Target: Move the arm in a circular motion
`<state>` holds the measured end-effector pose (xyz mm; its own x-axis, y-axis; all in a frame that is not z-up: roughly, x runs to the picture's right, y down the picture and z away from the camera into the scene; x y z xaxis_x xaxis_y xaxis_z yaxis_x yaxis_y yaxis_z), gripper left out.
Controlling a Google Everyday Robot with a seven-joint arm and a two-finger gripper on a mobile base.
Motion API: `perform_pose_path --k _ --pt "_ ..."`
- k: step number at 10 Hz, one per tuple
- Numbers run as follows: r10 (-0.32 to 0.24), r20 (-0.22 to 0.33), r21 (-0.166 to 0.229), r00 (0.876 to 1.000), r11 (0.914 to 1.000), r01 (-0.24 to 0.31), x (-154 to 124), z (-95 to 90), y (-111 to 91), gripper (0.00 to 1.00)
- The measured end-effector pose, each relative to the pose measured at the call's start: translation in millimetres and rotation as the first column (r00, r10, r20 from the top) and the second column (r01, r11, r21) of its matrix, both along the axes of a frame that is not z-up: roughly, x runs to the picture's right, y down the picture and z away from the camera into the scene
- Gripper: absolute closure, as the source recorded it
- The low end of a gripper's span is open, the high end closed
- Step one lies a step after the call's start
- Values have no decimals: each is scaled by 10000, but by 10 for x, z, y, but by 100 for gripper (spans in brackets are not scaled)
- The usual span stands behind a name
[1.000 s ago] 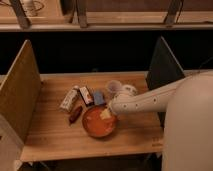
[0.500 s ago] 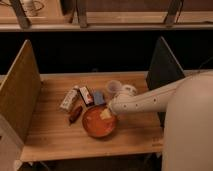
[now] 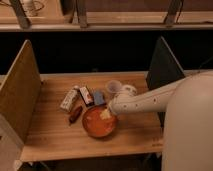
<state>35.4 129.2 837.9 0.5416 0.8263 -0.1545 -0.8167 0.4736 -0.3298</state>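
The gripper [image 3: 105,114], a small tan tip, hangs over the orange bowl [image 3: 93,131] towards the bowl's 1 o'clock side; whether it is released or clenched cannot be told. The arm [image 3: 150,102], cream-white and tubular, reaches in from 3 o'clock across the wooden counter [image 3: 50,137]. A clear cup [image 3: 113,87] stands at 12 o'clock from the gripper. Two wrapped snack packets [image 3: 69,99] and a blue packet [image 3: 99,97] lie at 11 o'clock from the bowl, and a reddish-brown item [image 3: 75,114] lies at 10 o'clock.
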Motion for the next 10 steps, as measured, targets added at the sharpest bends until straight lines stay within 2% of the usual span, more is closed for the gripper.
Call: perform_pose_path --k 7,10 --pt "8 -4 -13 10000 10000 -8 -5 0 -4 20" --pt "-1 357 -214 9994 9998 9 -138 -1 -34 20"
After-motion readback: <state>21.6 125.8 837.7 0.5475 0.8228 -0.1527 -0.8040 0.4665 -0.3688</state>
